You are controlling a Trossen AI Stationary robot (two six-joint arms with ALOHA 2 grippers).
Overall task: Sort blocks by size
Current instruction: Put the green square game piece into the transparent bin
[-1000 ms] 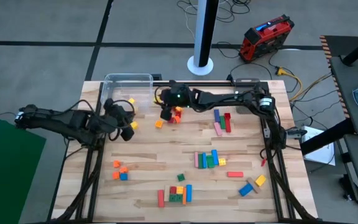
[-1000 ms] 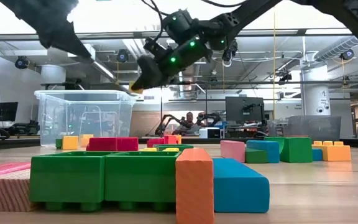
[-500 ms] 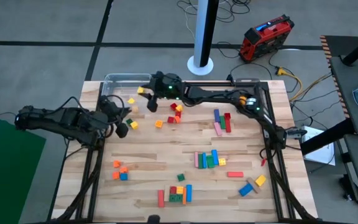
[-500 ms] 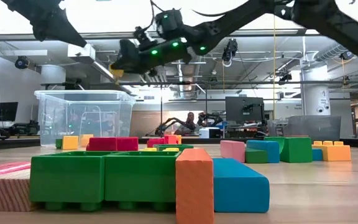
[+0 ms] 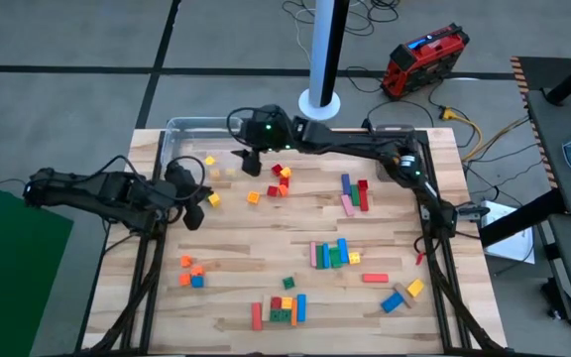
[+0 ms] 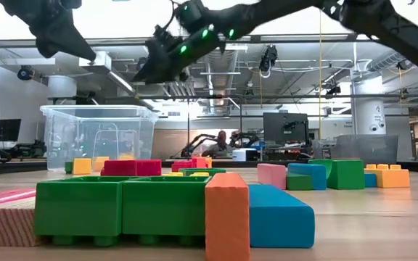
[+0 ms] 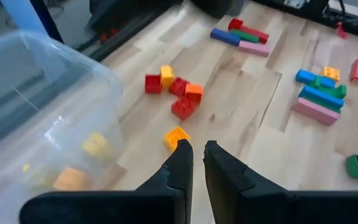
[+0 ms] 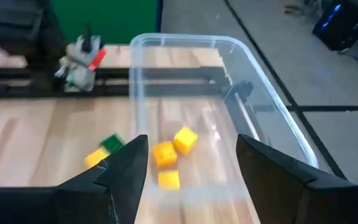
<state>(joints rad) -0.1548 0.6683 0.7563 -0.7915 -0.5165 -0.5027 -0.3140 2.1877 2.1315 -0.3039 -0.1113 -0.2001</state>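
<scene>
Right claw (image 8: pixel 188 171) is held wide apart over the clear tub (image 5: pixel 181 131); left claw (image 7: pixel 193 163) is nearly closed, empty. Small yellow and orange blocks (image 8: pixel 174 149) are seen inside the tub.

no readable text or labels, seemingly

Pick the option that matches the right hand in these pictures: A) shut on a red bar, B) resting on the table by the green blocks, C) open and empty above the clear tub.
C: the right hand has its fingers spread wide with nothing between them, above the clear tub, where yellow blocks lie.
</scene>
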